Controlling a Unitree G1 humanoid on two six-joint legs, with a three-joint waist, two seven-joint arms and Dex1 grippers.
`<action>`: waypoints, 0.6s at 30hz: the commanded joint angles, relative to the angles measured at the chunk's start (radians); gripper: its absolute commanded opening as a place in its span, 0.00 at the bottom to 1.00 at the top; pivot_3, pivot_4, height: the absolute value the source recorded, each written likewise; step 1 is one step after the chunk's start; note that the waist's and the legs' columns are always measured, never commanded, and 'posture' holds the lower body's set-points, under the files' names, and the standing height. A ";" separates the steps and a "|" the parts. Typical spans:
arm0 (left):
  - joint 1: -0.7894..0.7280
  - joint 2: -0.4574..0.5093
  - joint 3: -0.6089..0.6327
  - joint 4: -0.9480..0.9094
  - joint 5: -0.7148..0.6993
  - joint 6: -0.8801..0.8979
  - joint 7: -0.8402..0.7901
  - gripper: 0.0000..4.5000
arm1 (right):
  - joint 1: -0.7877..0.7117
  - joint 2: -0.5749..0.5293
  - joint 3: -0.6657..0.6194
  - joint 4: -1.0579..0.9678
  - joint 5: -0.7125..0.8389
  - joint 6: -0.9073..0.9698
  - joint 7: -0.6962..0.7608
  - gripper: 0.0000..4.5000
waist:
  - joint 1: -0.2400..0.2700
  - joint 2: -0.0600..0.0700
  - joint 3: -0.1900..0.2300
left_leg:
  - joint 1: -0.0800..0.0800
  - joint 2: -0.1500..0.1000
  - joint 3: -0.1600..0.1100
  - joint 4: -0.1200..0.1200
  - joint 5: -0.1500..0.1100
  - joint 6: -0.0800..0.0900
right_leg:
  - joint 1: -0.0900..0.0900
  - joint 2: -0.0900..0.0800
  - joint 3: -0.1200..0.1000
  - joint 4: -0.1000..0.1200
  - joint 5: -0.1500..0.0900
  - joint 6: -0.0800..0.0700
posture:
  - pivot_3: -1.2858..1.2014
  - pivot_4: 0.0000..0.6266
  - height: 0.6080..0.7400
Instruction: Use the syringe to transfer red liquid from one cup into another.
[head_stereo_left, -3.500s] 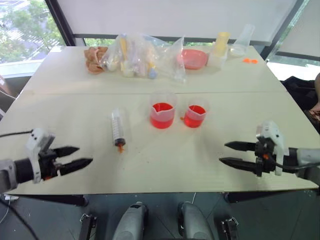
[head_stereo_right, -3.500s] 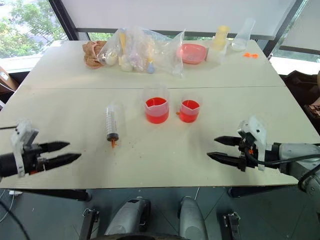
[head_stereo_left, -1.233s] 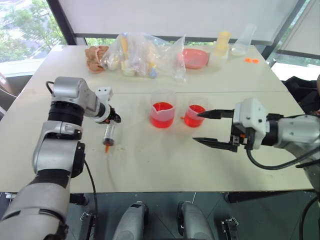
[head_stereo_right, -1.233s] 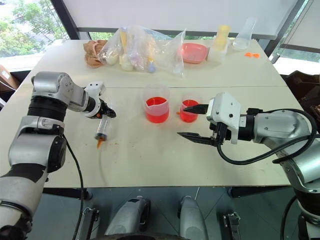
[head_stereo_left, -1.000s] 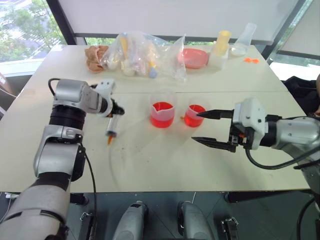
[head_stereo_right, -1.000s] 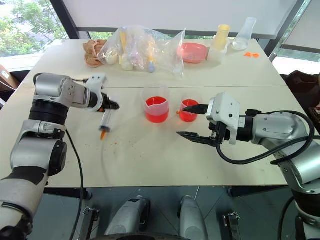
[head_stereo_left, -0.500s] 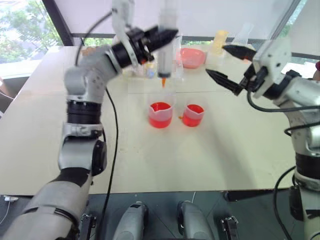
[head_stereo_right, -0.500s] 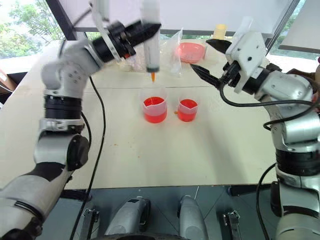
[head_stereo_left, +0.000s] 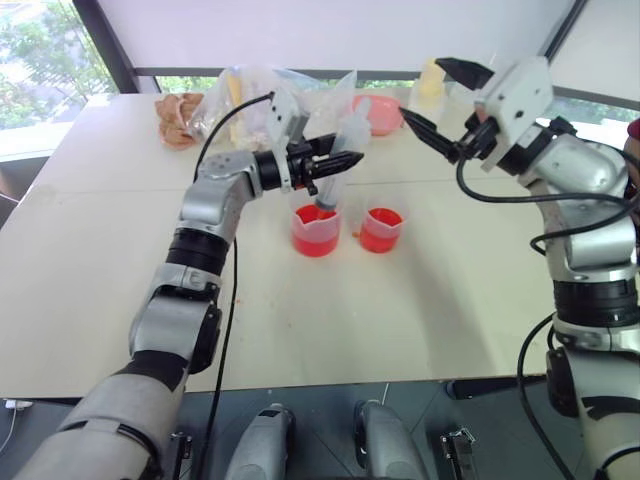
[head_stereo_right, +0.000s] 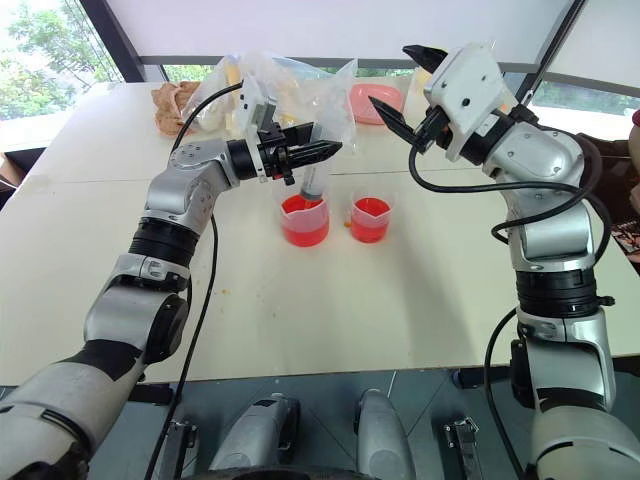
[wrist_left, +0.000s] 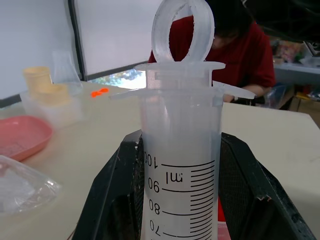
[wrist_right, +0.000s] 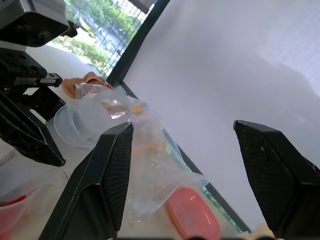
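The big table is flat, smooth and pale cream. At its far edge lies a crinkly clear plastic bag with small things inside, and beside that a shiny pink bowl. Near the middle of the table stand two see-through plastic cups with flared rims. The larger cup is wide, and the smaller cup is narrow and stands just beside it, on the robot's right. Both hold red liquid that is bright, thin and watery. The syringe is a long, round, clear plastic tube with black number marks on its side. It is held up above the larger cup and stands almost straight up and down, leaning a little. Its white plunger ring is at the top and its other end points down into the larger cup, where I cannot tell if it touches the liquid. The left gripper reaches in sideways and its two black fingers are squeezed tight on the tube, one on each side. The right gripper is up in the air over the far side of the table, well apart from the cups, with its two black pointed fingers spread wide and nothing between them.
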 joint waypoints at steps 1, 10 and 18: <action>0.006 -0.010 0.011 -0.029 -0.004 -0.020 -0.005 0.32 | -0.037 0.018 0.009 0.015 -0.013 -0.042 0.007 0.74 | 0.000 0.000 0.000 | 0.000 0.000 0.000 0.000 0.000 0.000 | 0.000 0.000 0.000 0.000 0.000 0.000 | 0.52 0.24 1.00; 0.084 -0.005 -0.004 -0.167 -0.016 0.023 -0.032 0.32 | -0.113 0.098 0.063 0.210 -0.061 -0.164 0.023 0.74 | -0.003 0.000 0.000 | 0.000 0.000 -0.001 0.000 0.000 0.000 | 0.000 0.000 0.000 0.000 0.000 0.000 | 0.52 0.24 1.00; 0.117 -0.003 -0.005 -0.180 0.008 0.011 -0.004 0.32 | -0.128 0.147 0.076 0.266 -0.046 -0.213 0.064 0.57 | -0.001 0.000 0.000 | 0.000 0.000 -0.002 0.000 0.000 0.000 | 0.000 0.001 0.000 0.000 0.000 0.000 | 0.52 0.24 1.00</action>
